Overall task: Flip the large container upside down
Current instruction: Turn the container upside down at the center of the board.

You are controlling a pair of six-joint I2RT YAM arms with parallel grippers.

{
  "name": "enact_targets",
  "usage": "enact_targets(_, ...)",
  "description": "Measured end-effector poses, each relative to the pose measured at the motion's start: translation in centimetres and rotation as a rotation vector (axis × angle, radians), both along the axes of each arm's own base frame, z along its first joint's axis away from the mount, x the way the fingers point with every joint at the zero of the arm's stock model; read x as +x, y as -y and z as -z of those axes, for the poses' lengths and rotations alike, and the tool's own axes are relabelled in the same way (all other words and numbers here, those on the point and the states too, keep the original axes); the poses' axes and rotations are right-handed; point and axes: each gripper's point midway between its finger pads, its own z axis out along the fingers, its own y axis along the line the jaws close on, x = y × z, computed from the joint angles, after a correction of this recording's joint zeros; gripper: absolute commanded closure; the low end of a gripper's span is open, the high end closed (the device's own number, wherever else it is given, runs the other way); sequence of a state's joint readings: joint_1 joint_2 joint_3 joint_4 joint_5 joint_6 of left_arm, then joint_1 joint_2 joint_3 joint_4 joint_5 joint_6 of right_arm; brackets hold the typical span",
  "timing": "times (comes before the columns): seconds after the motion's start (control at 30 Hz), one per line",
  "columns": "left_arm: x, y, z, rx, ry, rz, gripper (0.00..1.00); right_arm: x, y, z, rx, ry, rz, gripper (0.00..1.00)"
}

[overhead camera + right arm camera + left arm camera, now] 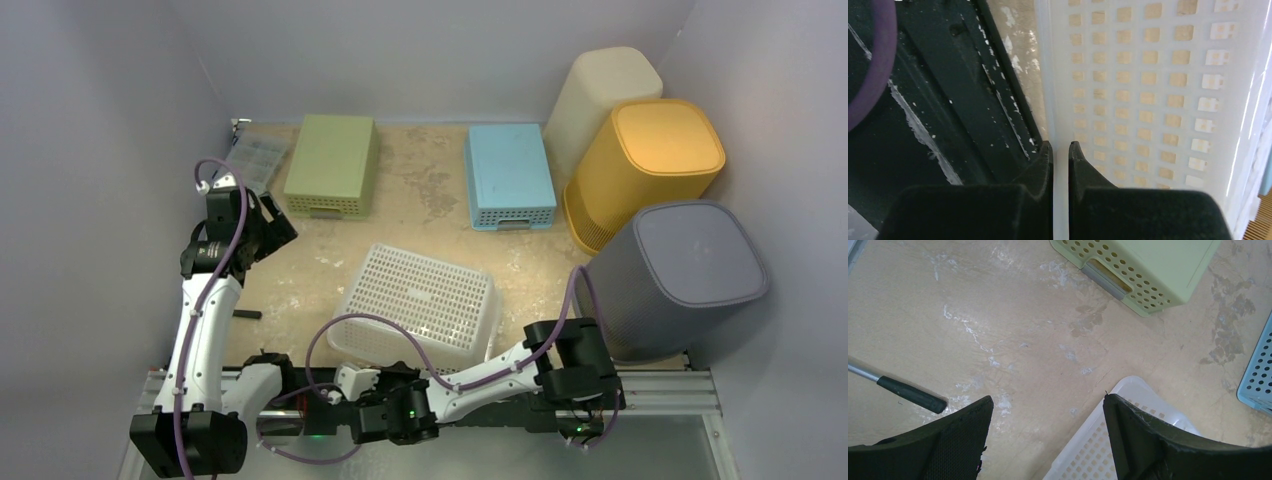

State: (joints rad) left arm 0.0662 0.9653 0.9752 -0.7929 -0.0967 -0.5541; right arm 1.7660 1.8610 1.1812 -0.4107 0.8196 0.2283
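White perforated plastic basket (420, 300), judged light and stiff, is best taken at its thin rim, where right jaws clamp; left jaws stand apart.

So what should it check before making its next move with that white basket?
1. Right gripper pinched on the white basket at its rim: ok.
2. Left gripper open and empty: ok.
3. Left gripper apart from the basket: ok, it hangs clear of it, to the left.
4. Basket lying flat, base up: cannot tell; the base faces up, but it looks tilted.
5. Grey bin apart from the basket: ok, though near.
6. Black-handled tool out of the way: ok.
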Motion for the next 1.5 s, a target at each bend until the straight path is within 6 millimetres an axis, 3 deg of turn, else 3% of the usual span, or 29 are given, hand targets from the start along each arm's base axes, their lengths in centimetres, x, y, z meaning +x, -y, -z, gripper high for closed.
enact_targets(0.27, 0.1, 0.5, 0.3, -0.021, -0.001, 0.022, 0.2, -1.1, -0.4, 3.1, -0.005, -0.075, 0.014, 0.72)
enact_targets(0.5, -0.2, 0.9, 1.3, -0.036, -0.02, 0.035, 0.2, -1.1, -0.6, 3.0, 0.015, -0.088, 0.031, 0.64)
enact_targets(0.63, -0.1, 1.1, 1.3, -0.045, -0.016, 0.045, 0.2, -1.1, -0.7, 2.5, 0.028, -0.091, 0.04, 0.52)
enact_targets(0.77, 0.0, 1.4, 1.2, -0.055, -0.011, 0.057, 0.2, -1.8, -1.5, 0.1, 0.108, -0.121, 0.046, 0.42)
enact_targets(0.93, -0.2, 1.9, 2.0, -0.069, -0.024, 0.088, 0.2, -3.3, -3.3, -5.3, 0.287, -0.176, 0.045, 0.36)
enact_targets(1.03, -0.4, 2.1, 2.5, -0.075, -0.036, 0.103, 0.2, -3.4, -3.8, -8.2, 0.397, -0.184, 0.092, 0.28)
enact_targets(1.13, -0.4, 2.3, 2.5, -0.083, -0.034, 0.115, 0.2, -2.5, -2.6, -9.6, 0.471, -0.163, 0.214, 0.11)
enact_targets(1.2, -0.4, 2.7, 2.5, -0.098, -0.032, 0.131, 0.2, -1.6, -0.7, -9.9, 0.516, -0.143, 0.349, 0.02)
enact_targets(1.37, -0.6, 4.4, 3.5, -0.16, -0.035, 0.211, 0.21, 1.8, 4.6, -10.0, 0.568, -0.112, 0.636, 0.02)
enact_targets(1.5, -1.1, 6.1, 4.5, -0.231, -0.049, 0.285, 0.22, 5.7, 8.7, -10.0, 0.67, -0.171, 0.912, 0.01)
